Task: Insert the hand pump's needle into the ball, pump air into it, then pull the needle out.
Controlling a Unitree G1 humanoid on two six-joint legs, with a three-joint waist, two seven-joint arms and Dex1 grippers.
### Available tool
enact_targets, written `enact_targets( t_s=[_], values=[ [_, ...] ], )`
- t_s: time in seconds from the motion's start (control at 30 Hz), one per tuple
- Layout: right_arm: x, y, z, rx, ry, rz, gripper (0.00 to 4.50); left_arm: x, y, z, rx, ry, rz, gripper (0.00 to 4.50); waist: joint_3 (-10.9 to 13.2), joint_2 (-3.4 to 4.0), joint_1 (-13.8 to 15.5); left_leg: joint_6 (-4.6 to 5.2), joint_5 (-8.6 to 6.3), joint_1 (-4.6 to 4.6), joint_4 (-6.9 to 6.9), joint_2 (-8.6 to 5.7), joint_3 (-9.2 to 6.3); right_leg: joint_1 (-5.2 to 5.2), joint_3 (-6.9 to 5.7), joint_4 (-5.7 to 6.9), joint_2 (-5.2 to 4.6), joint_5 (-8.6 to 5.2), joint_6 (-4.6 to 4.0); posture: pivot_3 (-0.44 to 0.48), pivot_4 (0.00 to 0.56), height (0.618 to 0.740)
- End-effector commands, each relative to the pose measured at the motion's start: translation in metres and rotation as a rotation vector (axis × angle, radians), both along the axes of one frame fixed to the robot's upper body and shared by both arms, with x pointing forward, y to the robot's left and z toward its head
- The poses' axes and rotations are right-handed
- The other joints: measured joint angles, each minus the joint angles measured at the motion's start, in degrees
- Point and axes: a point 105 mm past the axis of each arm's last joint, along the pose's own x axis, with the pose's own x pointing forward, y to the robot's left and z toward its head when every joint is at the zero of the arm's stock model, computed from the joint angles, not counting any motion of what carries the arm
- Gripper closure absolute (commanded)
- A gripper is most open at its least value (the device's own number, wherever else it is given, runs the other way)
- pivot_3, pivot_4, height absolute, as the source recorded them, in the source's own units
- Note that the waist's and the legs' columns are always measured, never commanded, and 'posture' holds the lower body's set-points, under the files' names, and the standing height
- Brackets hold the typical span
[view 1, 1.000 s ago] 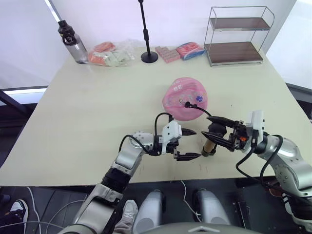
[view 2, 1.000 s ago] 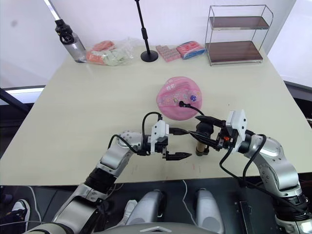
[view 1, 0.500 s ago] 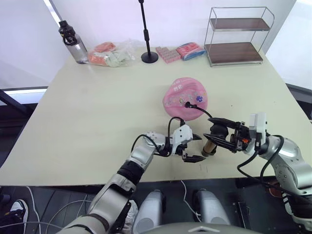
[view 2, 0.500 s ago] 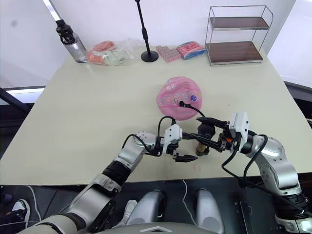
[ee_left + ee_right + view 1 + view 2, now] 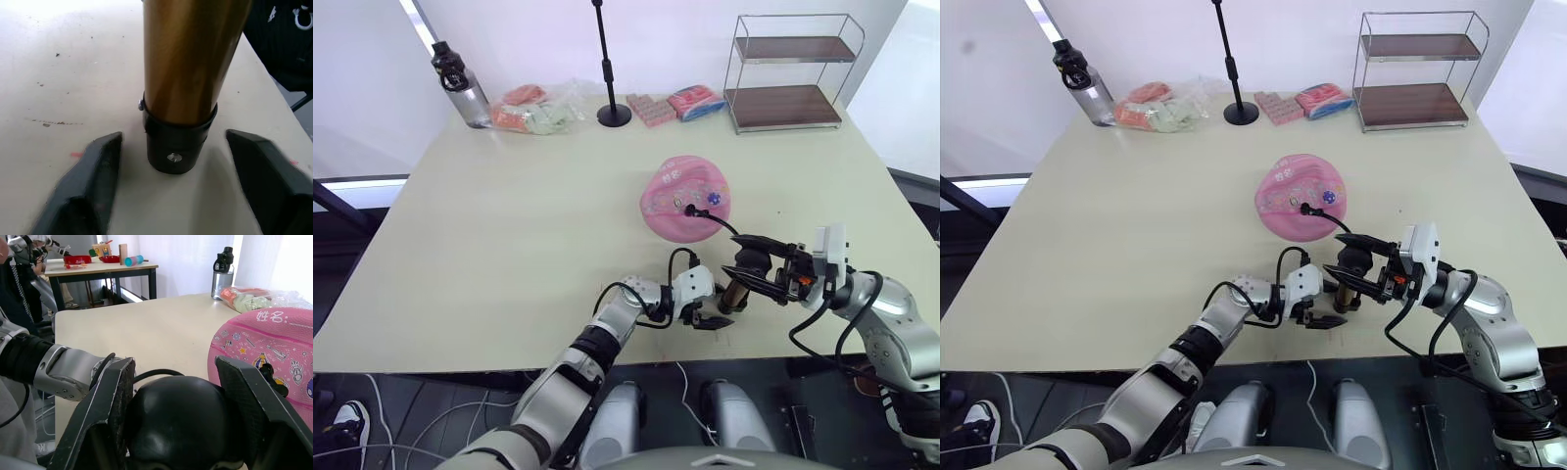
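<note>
The slim hand pump with the shiny bronze-gold barrel and black end caps (image 5: 737,291) is seen standing roughly upright on the pale beige table (image 5: 509,225), in the lower right of centre of the left eye view. Its black rounded handle is gripped between the jaws of the right gripper (image 5: 751,273), which are closed against it on both sides, as the right wrist view confirms. The left gripper (image 5: 710,315) is positioned at the pump's base; in the left wrist view its jaws are held wide apart, one on each side of the black bottom cap, with clear gaps to the cap and nothing held.

The pink rubber ball with cartoon prints (image 5: 687,199) is located just above the pump, at centre right of the frame, resting on the table and somewhat flattened. A thin black hose (image 5: 720,223) is seen running from the pump up to the ball, where its black fitting sits at the ball's surface; the needle itself cannot be made out.
</note>
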Motion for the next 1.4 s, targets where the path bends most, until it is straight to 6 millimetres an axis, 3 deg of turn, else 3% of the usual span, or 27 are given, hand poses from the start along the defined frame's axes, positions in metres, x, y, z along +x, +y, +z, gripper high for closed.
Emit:
enact_targets(
  t_s=[0.03,0.1,0.33,0.53,0.8,1.0,1.2,1.4],
  values=[
    [0.003,-0.005,-0.003,-0.028,0.007,-0.034,2.38,0.003,-0.004,0.005,-0.054,-0.021,0.019,2.77,0.0,-0.01,0.0,0.0,0.0,0.0,0.0,0.0,0.0,0.0,0.0,0.0,0.0,0.0,0.01,0.0,0.15,0.74],
    [0.003,-0.005,-0.003,-0.029,0.007,-0.035,2.38,0.004,-0.004,0.006,-0.075,-0.023,0.032,3.4,0.0,-0.01,-0.1,0.0,0.0,0.02,0.0,0.0,0.0,0.0,0.0,0.0,0.01,0.0,0.01,0.0,0.15,0.74],
    [0.003,-0.008,0.002,-0.028,-0.002,-0.038,2.38,-0.001,0.0,-0.004,-0.056,-0.013,0.01,3.4,0.0,-0.01,0.0,0.0,0.0,0.01,0.0,0.0,-0.01,0.01,-0.02,0.01,0.01,0.0,0.01,0.0,0.15,0.74],
    [0.003,-0.012,0.021,-0.007,-0.028,-0.034,2.38,-0.004,0.003,-0.015,-0.003,0.016,-0.007,3.4,0.0,-0.01,0.0,0.0,0.0,0.01,0.0,0.0,-0.02,0.01,-0.02,0.01,0.01,0.0,0.01,0.0,0.15,0.74],
    [0.004,-0.02,0.08,0.082,-0.076,-0.036,2.38,-0.009,0.008,-0.03,0.038,0.062,-0.009,3.4,0.0,-0.01,0.1,0.0,0.0,-0.03,0.0,-0.03,-0.04,0.0,-0.03,0.0,-0.02,0.0,0.01,0.0,0.15,0.74],
    [0.001,-0.026,0.104,0.089,-0.097,-0.031,2.38,-0.01,0.01,-0.034,0.056,0.071,-0.001,3.4,0.0,-0.03,0.4,0.0,0.0,-0.05,0.01,-0.03,-0.07,0.0,-0.07,0.0,-0.03,0.0,0.01,0.0,0.15,0.74],
    [-0.003,-0.039,0.147,0.162,-0.145,-0.033,2.38,-0.01,0.011,-0.037,0.067,0.072,-0.001,3.4,0.0,-0.03,0.4,0.0,0.0,-0.06,0.03,-0.03,-0.06,0.0,-0.06,0.0,-0.04,0.01,0.01,0.0,0.15,0.74],
    [-0.012,-0.04,0.162,0.165,-0.129,-0.002,2.38,-0.01,0.011,-0.039,0.075,0.069,0.003,3.4,0.0,-0.04,0.9,0.0,0.0,-0.09,0.03,-0.03,-0.07,0.0,-0.08,-0.02,-0.04,0.02,0.0,0.0,0.15,0.74]
  ],
)
